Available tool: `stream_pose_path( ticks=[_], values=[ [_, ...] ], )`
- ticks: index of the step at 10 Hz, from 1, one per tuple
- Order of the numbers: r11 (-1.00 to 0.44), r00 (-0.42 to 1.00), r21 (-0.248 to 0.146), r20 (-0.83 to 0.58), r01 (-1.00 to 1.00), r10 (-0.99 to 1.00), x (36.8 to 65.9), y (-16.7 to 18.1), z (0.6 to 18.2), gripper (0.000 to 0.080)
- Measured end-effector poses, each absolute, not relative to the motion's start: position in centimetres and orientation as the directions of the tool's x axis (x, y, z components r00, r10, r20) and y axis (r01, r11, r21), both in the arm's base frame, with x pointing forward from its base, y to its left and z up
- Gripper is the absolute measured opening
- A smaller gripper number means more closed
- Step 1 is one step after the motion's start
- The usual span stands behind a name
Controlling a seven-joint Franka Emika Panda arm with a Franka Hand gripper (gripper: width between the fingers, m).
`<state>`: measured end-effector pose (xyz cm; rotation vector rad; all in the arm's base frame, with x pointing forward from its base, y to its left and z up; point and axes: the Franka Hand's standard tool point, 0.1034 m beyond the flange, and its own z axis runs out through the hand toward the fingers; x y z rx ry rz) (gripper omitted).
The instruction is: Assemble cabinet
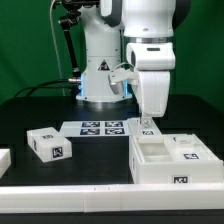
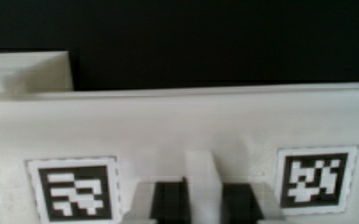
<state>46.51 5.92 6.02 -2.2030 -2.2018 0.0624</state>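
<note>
Cabinet [image 2: 176, 125] wall: jaws narrowly apart astride its thin rib [image 2: 201, 185], clamping unclear. Risk: off-centre grip tilts or drags cabinet across desk [image 1: 35, 110].

Exterior view: front-on, mid-distance, slightly above counter [image 1: 30, 112]. Wrist view: very close on cabinet [image 2: 194, 118]; same cabinet [image 1: 150, 172] at exterior's 4 o'clock.

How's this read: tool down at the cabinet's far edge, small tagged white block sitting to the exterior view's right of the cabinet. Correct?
Not quite. The small tagged white block sits to the exterior view's left of the cabinet, apart from it, not to its right. The exterior view shows this. The rest holds: the tool is down at the cabinet's far edge.
</note>
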Motion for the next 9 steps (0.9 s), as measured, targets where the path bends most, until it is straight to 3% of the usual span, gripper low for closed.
stream_pose_path(
  ticks=[5,9],
  values=[
    [-0.001,0.001,-0.039,-0.005,0.999,1.0,46.5,5.9,5.9,0.007],
    [-0.013,0.013,-0.038,-0.004,0.999,1.0,49.3,5.8,6.1,0.007]
  ],
)
